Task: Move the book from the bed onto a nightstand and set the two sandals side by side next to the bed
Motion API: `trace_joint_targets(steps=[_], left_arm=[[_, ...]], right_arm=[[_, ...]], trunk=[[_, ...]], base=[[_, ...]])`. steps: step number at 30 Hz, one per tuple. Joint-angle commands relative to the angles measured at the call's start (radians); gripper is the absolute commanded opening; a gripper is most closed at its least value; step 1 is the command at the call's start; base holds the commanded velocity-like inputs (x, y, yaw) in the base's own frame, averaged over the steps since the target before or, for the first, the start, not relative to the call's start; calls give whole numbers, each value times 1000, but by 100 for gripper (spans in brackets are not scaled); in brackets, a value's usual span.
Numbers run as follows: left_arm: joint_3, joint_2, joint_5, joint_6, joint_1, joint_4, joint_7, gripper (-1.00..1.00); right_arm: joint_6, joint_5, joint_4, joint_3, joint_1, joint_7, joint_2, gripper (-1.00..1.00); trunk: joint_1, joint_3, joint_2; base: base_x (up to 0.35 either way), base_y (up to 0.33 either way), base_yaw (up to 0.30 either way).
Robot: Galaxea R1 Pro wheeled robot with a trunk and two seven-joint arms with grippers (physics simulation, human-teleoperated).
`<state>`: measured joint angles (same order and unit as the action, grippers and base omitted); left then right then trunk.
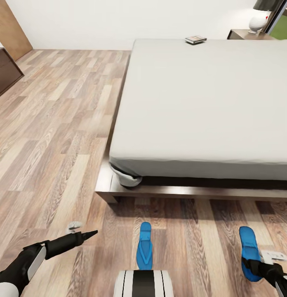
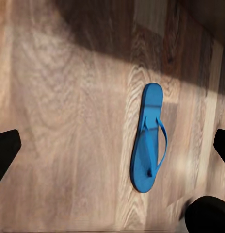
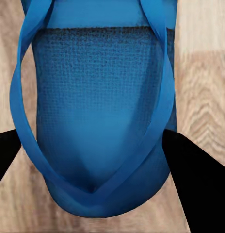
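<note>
From the head view, you had the bed [image 1: 201, 103] ahead, the book [image 1: 196, 39] lying on its far edge, and a nightstand [image 1: 242, 34] beyond the far right corner carrying a white lamp [image 1: 259, 18]. Two blue sandals were near the bed's foot, well apart: the left sandal [image 1: 144, 246] on the plank floor in the middle, the right sandal [image 1: 248, 251] held above the floor in your right hand [image 1: 259, 268]. Your left hand [image 1: 83, 235] hung above bare floor to the left, apparently idle.

In the left wrist view, the left hand's fingers [image 2: 6, 150] stood spread with nothing between them, the left sandal [image 2: 147, 145] lying off to one side.

In the right wrist view, the dark fingers [image 3: 190, 184] flanked the right sandal [image 3: 100, 111], one at each edge, pinching it so you could bring it beside its mate.
</note>
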<state>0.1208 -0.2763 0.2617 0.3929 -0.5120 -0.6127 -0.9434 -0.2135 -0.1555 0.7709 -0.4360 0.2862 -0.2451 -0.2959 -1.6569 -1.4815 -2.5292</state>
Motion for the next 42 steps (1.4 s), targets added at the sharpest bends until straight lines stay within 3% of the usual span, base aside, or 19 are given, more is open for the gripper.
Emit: trace_joint_targets(steps=[1, 4, 9, 13, 16, 19, 42], left_arm=[[0, 0, 7, 9, 0, 1, -2, 100], [0, 0, 6, 9, 0, 1, -2, 100], [-1, 0, 6, 9, 0, 1, -2, 100], [-1, 0, 6, 9, 0, 1, -2, 100], [-1, 0, 7, 10, 0, 1, -2, 100], [-1, 0, 7, 10, 0, 1, -3, 100], [-1, 2, 8, 9, 0, 2, 2, 100]], right_arm=[[28, -11, 0, -5, 0, 30, 2, -100], [83, -9, -3, -3, 1, 252, 4, -100], [82, -3, -3, -3, 0, 312, 3, -100], [16, -1, -1, -3, 0, 229, 2, -100], [-99, -1, 2, -3, 1, 66, 0, -100], [-120, -1, 1, -3, 3, 27, 0, -100], [-113, -7, -2, -4, 4, 29, 2, -100]], trunk=[[0, -1, 0], [0, -1, 0], [0, -1, 0], [0, -1, 0], [0, -1, 0], [0, -1, 0], [0, -1, 0]], base=[[0, 291, 0], [0, 291, 0], [0, 291, 0], [0, 291, 0], [0, 291, 0], [0, 291, 0], [105, 292, 0]])
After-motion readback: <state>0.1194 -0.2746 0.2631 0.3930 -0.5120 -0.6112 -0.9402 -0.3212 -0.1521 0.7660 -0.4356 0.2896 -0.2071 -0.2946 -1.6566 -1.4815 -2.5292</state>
